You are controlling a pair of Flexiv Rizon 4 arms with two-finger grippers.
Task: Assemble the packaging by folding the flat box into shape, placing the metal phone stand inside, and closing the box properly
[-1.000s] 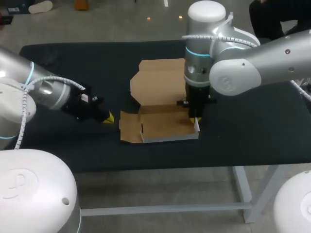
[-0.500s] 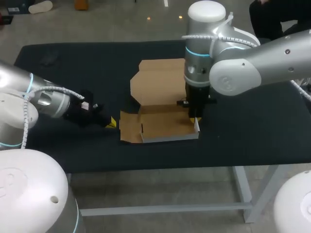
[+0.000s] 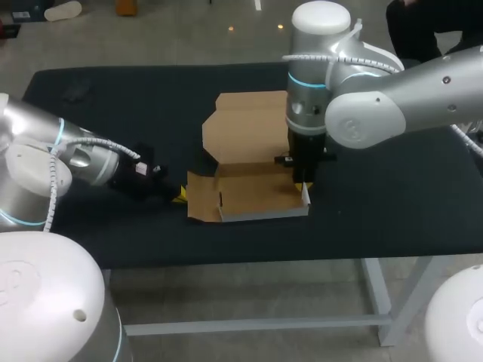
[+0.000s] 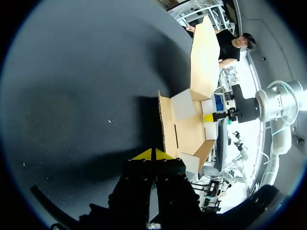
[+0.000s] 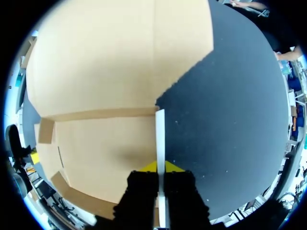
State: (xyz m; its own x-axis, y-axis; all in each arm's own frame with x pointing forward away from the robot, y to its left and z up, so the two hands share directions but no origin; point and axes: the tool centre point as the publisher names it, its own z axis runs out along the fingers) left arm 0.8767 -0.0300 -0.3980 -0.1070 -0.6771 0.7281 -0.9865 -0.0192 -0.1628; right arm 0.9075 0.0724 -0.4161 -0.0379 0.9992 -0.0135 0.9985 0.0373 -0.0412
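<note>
The right gripper (image 3: pixel 302 184) pinched the right side wall of the box (image 3: pixel 253 194); the left gripper (image 3: pixel 179 196), closed on nothing, lay just beside the box's left flap.

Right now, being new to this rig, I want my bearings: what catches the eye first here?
The half-folded cardboard box lies open in the middle of the table. The right gripper stands upright over its right side wall, pinching it. The left gripper, shut, lies low beside the box's left flap.
</note>
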